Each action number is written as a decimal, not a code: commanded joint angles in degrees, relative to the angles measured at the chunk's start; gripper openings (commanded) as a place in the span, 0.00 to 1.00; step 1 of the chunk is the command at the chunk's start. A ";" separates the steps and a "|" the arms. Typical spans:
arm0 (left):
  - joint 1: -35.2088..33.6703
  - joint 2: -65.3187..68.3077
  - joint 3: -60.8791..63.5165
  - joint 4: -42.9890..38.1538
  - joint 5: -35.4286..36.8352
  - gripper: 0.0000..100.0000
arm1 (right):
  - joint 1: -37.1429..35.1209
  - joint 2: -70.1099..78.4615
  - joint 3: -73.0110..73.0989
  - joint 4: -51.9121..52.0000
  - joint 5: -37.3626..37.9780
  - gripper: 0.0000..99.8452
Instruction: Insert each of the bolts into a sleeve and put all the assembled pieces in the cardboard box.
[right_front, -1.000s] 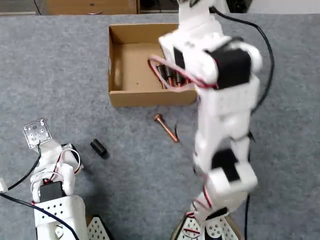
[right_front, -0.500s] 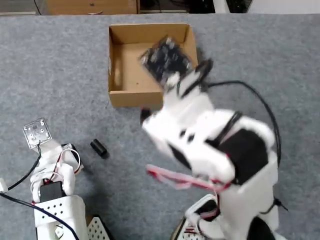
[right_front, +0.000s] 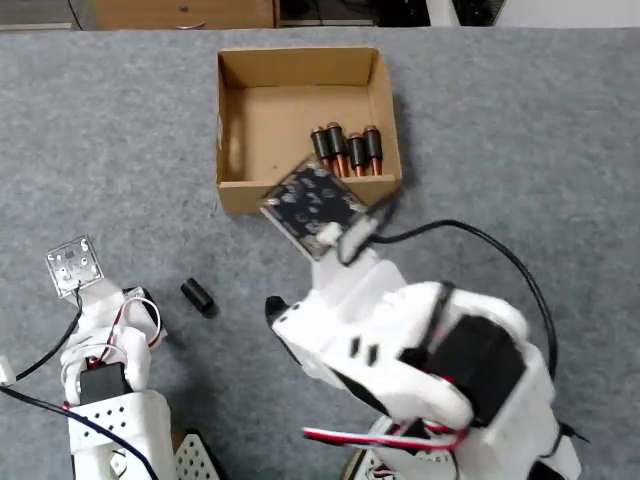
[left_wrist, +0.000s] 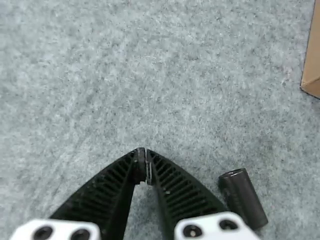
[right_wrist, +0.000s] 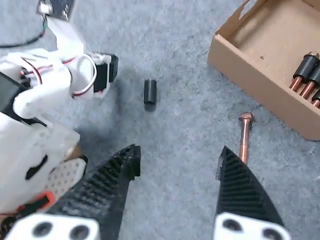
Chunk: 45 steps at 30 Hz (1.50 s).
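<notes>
Partly open, empty right gripper near copper metal bolt by brown cardboard box; left gripper closed, empty, beside black cylindrical sleeve.

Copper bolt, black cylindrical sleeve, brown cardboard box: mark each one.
Copper bolt (right_wrist: 244, 137), right wrist view, mid-shaft.
Black cylindrical sleeve (right_front: 197, 296), high view, middle of its side.
Brown cardboard box (right_front: 240, 197), high view, front outer wall.

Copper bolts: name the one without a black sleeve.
The bare copper bolt lying on the grey carpet outside the brown cardboard box; the four bolts inside it each carry a black sleeve.
</notes>
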 joint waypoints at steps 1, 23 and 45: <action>-0.70 -0.48 0.26 -1.32 -0.18 0.02 | -0.57 -3.03 0.40 0.62 -1.41 0.24; -14.77 -0.48 -1.49 5.45 4.57 0.02 | -6.02 15.25 5.76 -12.22 -3.16 0.24; -32.09 -0.48 -2.81 6.86 -1.05 0.02 | -6.99 68.79 -36.70 -8.26 5.19 0.24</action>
